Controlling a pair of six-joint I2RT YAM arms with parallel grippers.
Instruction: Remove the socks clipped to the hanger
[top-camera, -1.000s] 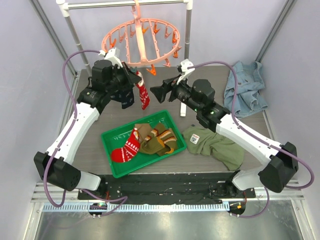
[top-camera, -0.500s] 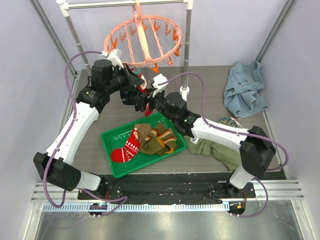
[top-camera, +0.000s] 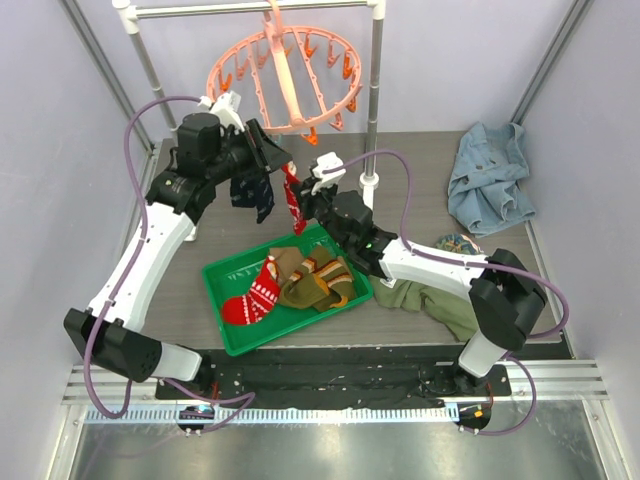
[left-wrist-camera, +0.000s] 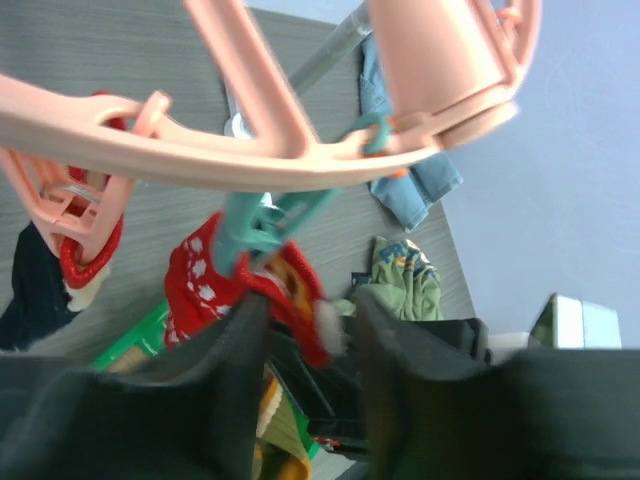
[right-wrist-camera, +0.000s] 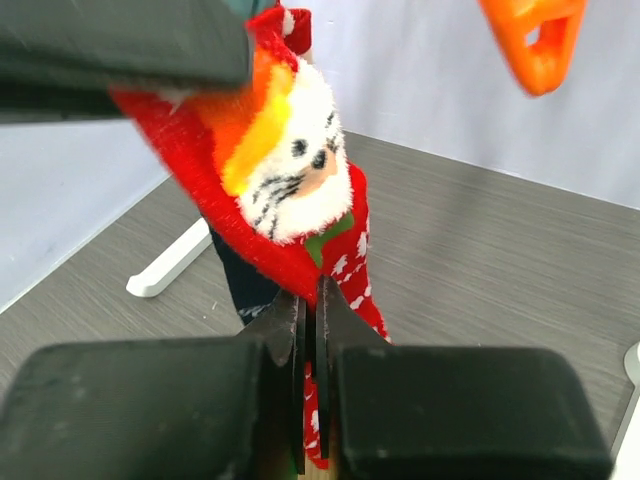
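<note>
From above, we see some socks (top-camera: 300, 278) already lying in the tray (top-camera: 245, 338) below the hanger (top-camera: 285, 85). A red sock (top-camera: 293, 198) and a navy sock (top-camera: 250, 195) hang from it, left to remove.

Left wrist: the left pincer (left-wrist-camera: 310, 340) stands partly spread, astride the red sock's peg (left-wrist-camera: 262, 225).

Right wrist: the right pincer (right-wrist-camera: 308, 325) is pinched on the red sock under the hanger.

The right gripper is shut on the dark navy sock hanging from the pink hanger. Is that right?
Not quite: the right gripper is shut on the red sock hanging from the pink hanger, not the navy sock. The right wrist view shows it.
</note>
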